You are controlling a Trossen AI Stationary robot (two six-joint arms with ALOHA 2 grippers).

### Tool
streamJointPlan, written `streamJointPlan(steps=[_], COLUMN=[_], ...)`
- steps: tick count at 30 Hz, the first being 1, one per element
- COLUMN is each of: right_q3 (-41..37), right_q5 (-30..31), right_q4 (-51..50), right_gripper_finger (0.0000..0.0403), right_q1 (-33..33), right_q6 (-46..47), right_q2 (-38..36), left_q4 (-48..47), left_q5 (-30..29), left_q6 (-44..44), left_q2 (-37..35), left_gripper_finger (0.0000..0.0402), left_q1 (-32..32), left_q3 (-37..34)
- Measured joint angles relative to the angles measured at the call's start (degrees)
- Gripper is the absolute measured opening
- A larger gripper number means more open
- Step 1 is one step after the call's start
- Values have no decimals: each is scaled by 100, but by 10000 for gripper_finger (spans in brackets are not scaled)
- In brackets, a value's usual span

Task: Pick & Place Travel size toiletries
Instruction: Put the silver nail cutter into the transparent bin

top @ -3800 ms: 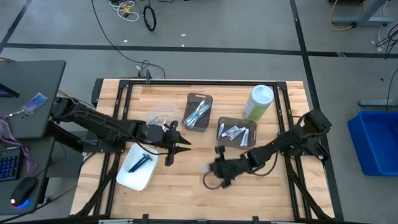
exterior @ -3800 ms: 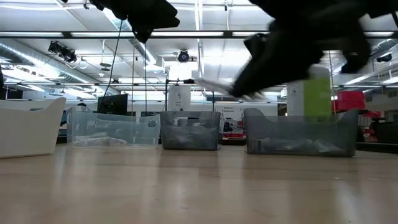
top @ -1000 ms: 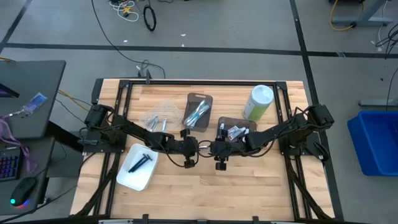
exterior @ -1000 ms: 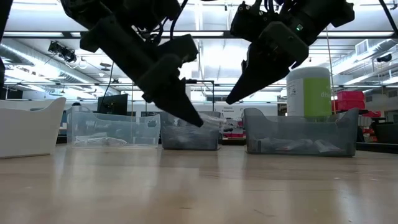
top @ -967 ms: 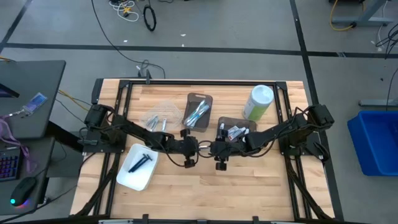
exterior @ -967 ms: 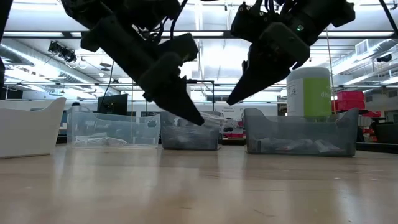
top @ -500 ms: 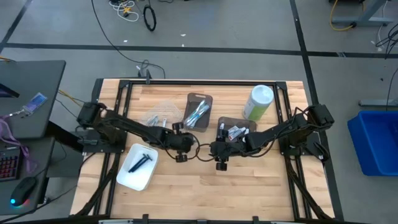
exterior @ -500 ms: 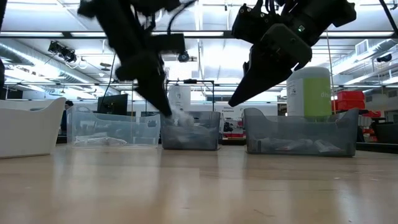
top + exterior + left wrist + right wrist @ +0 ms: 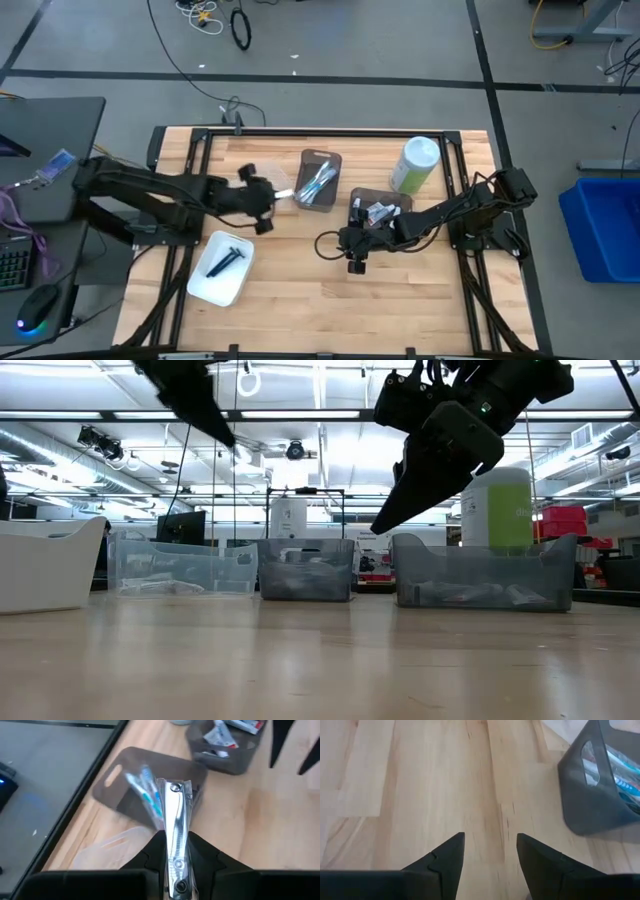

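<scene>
Left hand [image 9: 176,865] pinched shut on silvery nail clipper [image 9: 176,835], clipper sticking forward between fingers. Hand raised above worktop [image 9: 300,300], over clear bin [image 9: 255,180], just beside dark bin [image 9: 318,182] with blue-white toothbrushes [image 9: 320,180].

Right hand [image 9: 487,855] spread open, nothing held, hovering over bare wood near worktop centre, beside second dark bin [image 9: 380,210] of small white tubes [image 9: 376,211].

White tray [image 9: 222,268] near left front edge carries dark blue razor [image 9: 222,260]. Green canister [image 9: 415,165] upright behind tube bin.
</scene>
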Motion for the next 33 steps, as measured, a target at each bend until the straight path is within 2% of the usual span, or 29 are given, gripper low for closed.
streamJointPlan(steps=[5, 8, 13, 20, 24, 33], right_q3=[0, 0, 0, -9, -9, -11], right_q5=[0, 0, 0, -16, -17, -17], right_q4=[19, 50, 130, 330, 346, 340], right_gripper_finger=[189, 188, 191, 190, 187, 188], right_q1=[0, 0, 0, 0, 0, 0], right_q6=[0, -1, 0, -1, -1, -1], right_q2=[0, 0, 0, 0, 0, 0], left_q4=[260, 823, 1582, 2065, 2075, 3322], left_q5=[-45, 68, 370, 569, 775, 806], left_q6=[-238, -470, -897, -1267, -1183, -520], left_q2=[-878, -1349, -1721, -1394, -1042, -404], left_gripper_finger=[60, 61, 60, 63, 70, 108], left_q1=[337, 660, 1228, 1716, 1779, 1774], left_q3=[-868, -1561, -2646, -3466, -3503, -3503])
